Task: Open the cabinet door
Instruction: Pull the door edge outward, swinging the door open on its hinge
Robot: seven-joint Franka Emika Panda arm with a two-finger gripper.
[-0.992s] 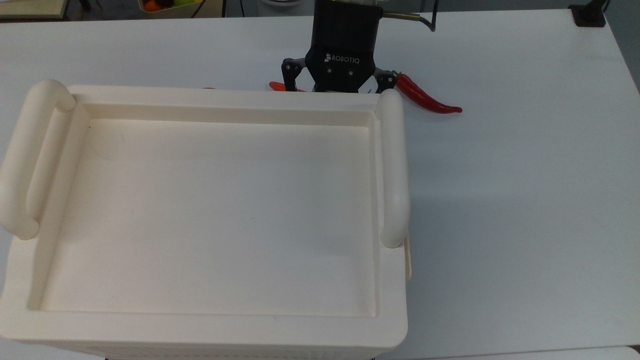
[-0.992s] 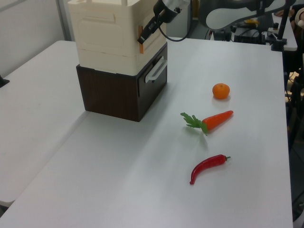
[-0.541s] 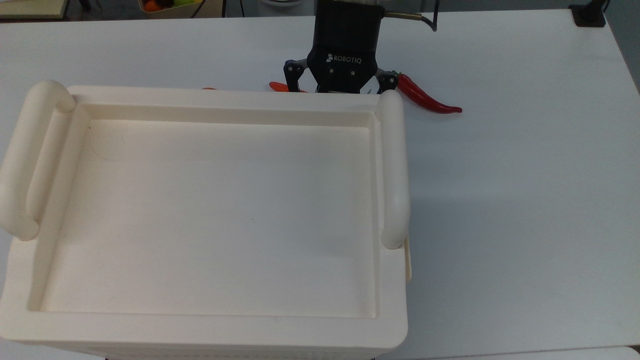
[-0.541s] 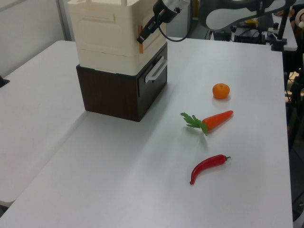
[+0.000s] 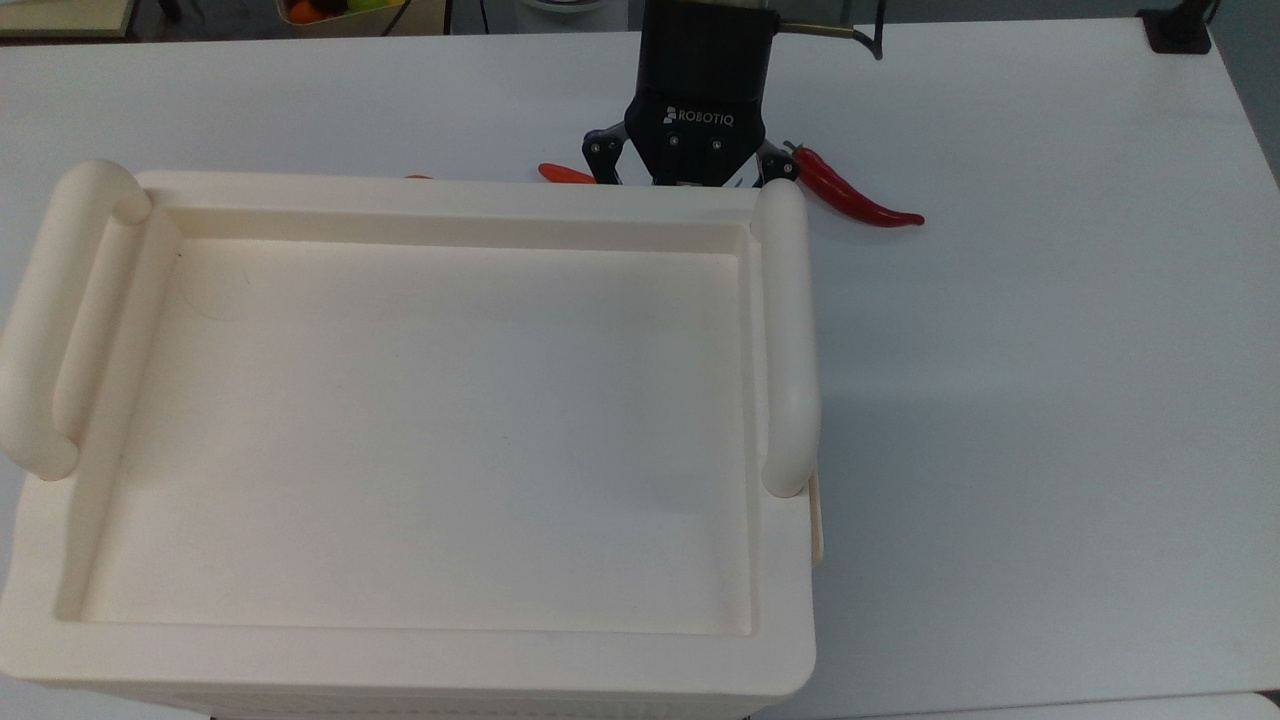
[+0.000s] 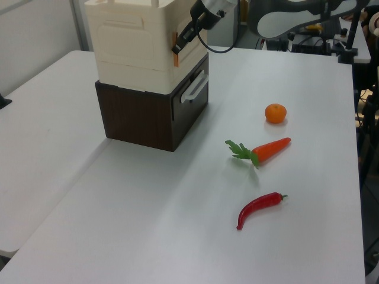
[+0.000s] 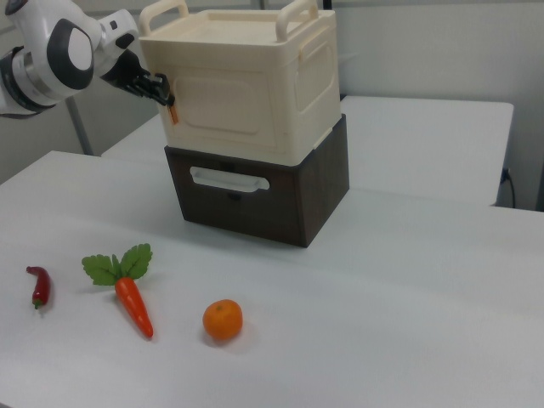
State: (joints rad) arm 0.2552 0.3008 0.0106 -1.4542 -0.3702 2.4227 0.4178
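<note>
Cabinet [image 6: 139, 44]: cream upper box stacked on a dark brown base [image 6: 148, 115], standing near the surface's far left corner in the left view.
Cabinet door [image 6: 190, 54]: cream panel on the side facing the open surface, an orange tab [image 6: 174, 42] at its near edge.
Claw [image 6: 179, 44]: black, reaching down from the far side to the orange tab.
Base handle [image 6: 193, 89]: pale bar across the dark front.
Surface [image 6: 148, 225]: white; mandarin [image 6: 275, 113], carrot [image 6: 263, 150] and red chilli [image 6: 257, 207] lie apart, in a row toward the near edge.

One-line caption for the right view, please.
Pincer at the orange tab on the cabinet door; chili, carrot and orange lie on the table.
</note>
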